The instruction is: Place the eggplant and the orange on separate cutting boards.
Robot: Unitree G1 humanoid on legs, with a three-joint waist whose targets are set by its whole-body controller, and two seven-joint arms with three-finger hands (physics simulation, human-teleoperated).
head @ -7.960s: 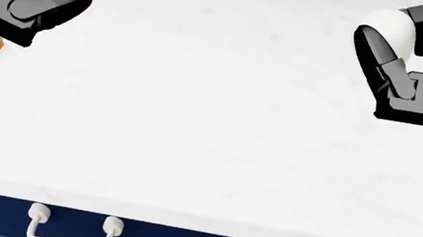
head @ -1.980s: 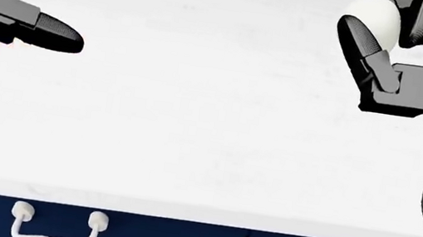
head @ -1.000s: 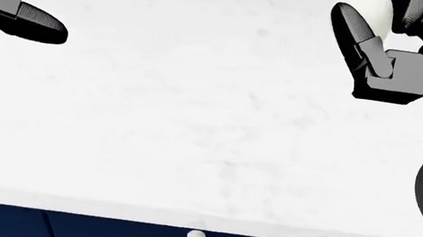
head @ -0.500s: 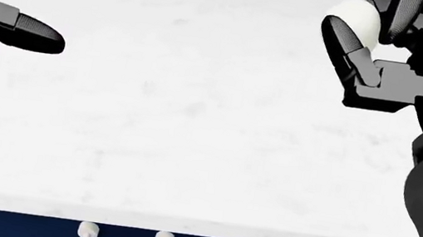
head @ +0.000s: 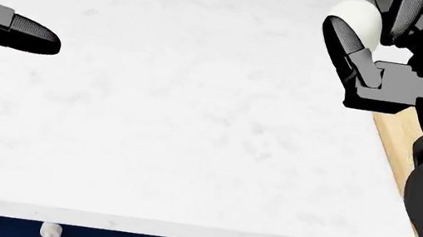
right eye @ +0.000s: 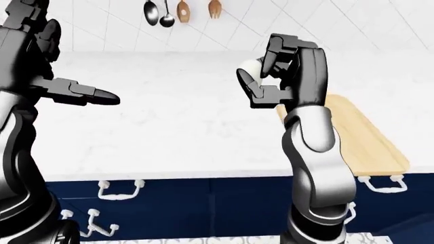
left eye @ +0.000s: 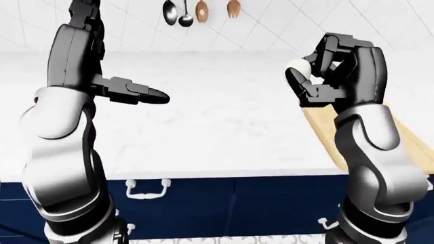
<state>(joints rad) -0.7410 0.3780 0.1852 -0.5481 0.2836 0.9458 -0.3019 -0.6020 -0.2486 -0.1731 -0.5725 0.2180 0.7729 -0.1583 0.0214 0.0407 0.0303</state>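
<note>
Right hand (right eye: 271,76) raised above the white counter (right eye: 176,122), fingers curled tight round a pale white eggplant (right eye: 252,66), wooden cutting board (right eye: 359,132) at the counter's right end, left hand (left eye: 132,91) empty, fingers straight.

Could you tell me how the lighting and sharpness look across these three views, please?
Head view: flat, even light, countertop almost blown white, no cast shadows under the right hand. Right-eye view: sharp throughout, soft highlights on the arm shells, cutting board crisp. Left-eye view: the same, no blur.
</note>
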